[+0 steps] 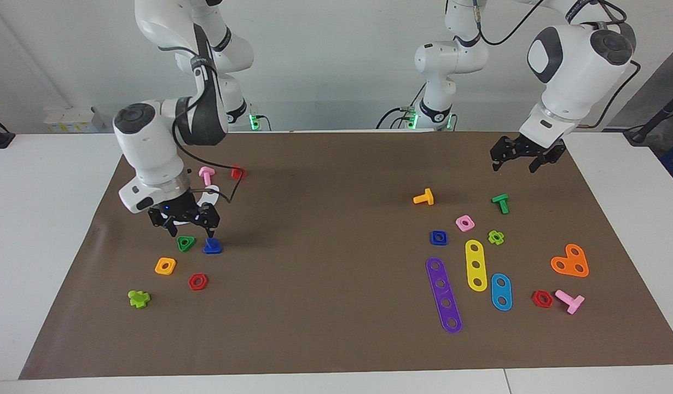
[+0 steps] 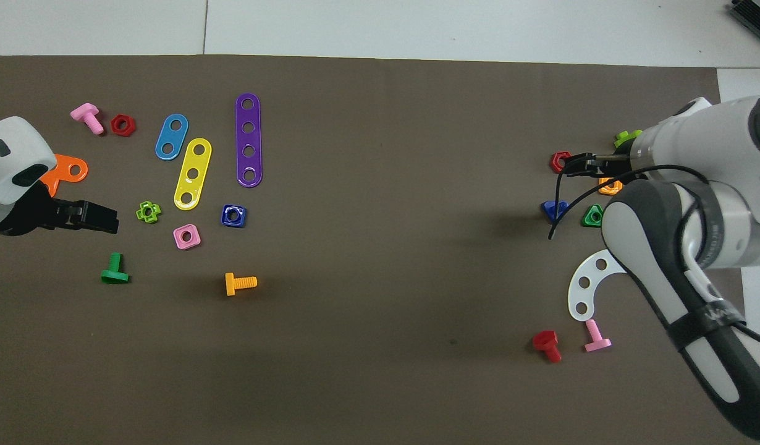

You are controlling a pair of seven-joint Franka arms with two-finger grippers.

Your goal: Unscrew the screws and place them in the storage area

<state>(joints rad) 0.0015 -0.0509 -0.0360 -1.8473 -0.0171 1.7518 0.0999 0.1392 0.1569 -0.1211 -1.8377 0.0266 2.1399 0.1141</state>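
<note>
table point(image 1: 52, 230) | brown mat point(image 1: 336, 306) | on mat: blue screw point(image 1: 212, 247), green triangle nut point(image 1: 186, 243)

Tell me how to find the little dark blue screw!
Go to the right arm's end of the brown mat. The screw lies beside the green triangle nut, under the raised right gripper. It is the only dark blue, solid piece there; its neighbours have holes.

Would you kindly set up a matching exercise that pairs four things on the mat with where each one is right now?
Things:
1. dark-blue screw
2. white curved strip
3. right gripper
4. left gripper

Places or states:
A. open, raised over the mat by the green triangle nut
B. lying beside the green triangle nut
C. open, waiting above the green bolt
D. nearer to the robots than the green triangle nut

Pairs: 1-B, 2-D, 3-A, 4-C
</note>
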